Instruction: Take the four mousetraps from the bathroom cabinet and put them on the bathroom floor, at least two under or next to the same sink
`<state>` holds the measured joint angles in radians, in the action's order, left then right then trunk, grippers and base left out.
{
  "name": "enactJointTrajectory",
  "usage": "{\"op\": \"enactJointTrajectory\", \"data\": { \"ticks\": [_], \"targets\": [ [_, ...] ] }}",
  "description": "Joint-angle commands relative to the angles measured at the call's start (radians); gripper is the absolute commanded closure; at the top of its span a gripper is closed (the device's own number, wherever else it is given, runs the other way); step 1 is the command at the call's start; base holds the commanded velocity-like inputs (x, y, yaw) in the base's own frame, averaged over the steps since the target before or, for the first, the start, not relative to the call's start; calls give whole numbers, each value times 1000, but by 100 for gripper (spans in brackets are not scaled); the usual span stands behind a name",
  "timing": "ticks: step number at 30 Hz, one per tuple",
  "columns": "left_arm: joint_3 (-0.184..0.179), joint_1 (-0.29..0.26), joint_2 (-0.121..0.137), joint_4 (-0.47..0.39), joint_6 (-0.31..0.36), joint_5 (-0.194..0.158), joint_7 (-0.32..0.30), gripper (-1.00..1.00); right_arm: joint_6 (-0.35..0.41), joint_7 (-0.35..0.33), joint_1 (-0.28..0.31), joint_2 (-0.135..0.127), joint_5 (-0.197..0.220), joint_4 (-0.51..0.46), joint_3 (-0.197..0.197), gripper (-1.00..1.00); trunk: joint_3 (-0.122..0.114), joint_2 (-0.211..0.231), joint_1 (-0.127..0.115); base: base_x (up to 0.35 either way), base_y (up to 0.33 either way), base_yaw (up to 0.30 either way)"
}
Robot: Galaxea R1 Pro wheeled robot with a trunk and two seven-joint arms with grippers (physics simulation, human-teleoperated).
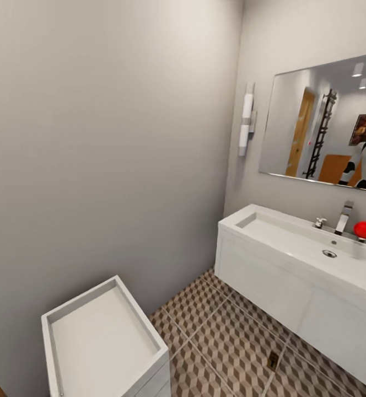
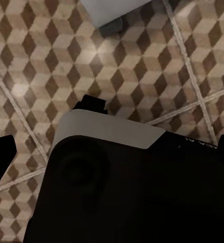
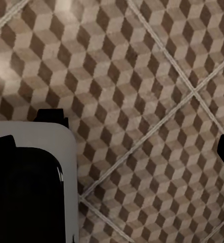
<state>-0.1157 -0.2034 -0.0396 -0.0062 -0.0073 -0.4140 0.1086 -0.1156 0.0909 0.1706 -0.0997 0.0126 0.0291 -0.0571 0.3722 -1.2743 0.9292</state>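
Mousetraps were what I was after, and I could find one (image 1: 272, 361) from the head camera: a tiny brown slab with dark parts lying flat on the bathroom floor (image 1: 227, 331), right on a pale grout line and just in front of the white vanity unit (image 1: 282, 292) that carried the bathroom sink (image 1: 293, 237). The sink had a chrome tap (image 1: 344, 217) at its back edge, a drain (image 1: 329, 253) in the basin, and a red rounded object (image 1: 365, 230) beside the tap (I could not tell what it was). Above it hung a mirror (image 1: 323, 124), which reflected a white and black robot figure (image 1: 365, 160) near its right edge, and a tubular wall light (image 1: 246, 124) was mounted to the mirror's left. Nearer to me, low at the left of the head view, stood a white box-like unit (image 1: 103, 336) with a raised rim against the grey wall (image 1: 106, 143). Both wrist cameras looked down at the cube-patterned tiles over the robot's dark base with its grey trim (image 2: 109, 130), which also showed at the right wrist (image 3: 36, 136). Dark finger edges sat at the sides of each wrist view, but I could not tell how the jaws of either gripper stood.
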Motion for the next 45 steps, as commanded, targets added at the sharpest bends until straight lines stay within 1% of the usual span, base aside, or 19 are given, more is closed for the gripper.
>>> {"op": "enactJointTrajectory", "data": {
  "ticks": [1, 13, 21, 24, 28, 29, 34, 38, 45],
  "targets": [
    [-8, -1, 0, 0, -1, -8, 4, -100, -6, 3, 1, 0, 1, 3, -6, -100, 1, -1, 0, 0, 0, 284],
    [-11, -1, 4, 0, 1, -5, 1, -100, -6, 3, 1, 0, 1, 3, -6, -100, 1, -1, 0, 0, 0, 284],
    [-12, -1, 27, 0, 6, -4, -5, -100, -6, 3, 1, 0, 1, 3, -6, -100, 1, -1, 0, 0, 0, 284],
    [-13, -1, 39, 0, 9, -4, -25, -100, -6, 3, 1, -1, 1, 3, -6, -100, 1, -1, 0, 0, 0, 284],
    [-13, -1, 58, 0, 12, -4, -77, -100, -6, 3, 1, -1, 1, 3, -6, -100, 1, -1, 0, 0, 0, 284],
    [-13, -1, 58, 0, 12, -4, -77, -100, -6, 3, 1, -1, 1, 3, -6, -100, 1, -1, 0, 0, 0, 284],
    [-13, -1, 81, 0, 14, -5, -136, -100, -6, 3, 1, -1, 1, 3, -6, -100, 1, -1, 0, 0, 0, 284],
    [-13, -1, 91, 0, 15, -6, -156, -100, -6, 3, 1, -1, 1, 3, -6, -100, 1, -1, 0, 0, 0, 284],
    [-13, -1, 95, 0, 14, -6, -166, -100, -6, 3, 1, -1, 1, 3, -6, -100, 1, -1, 0, 0, 0, 284]
  ]
}}
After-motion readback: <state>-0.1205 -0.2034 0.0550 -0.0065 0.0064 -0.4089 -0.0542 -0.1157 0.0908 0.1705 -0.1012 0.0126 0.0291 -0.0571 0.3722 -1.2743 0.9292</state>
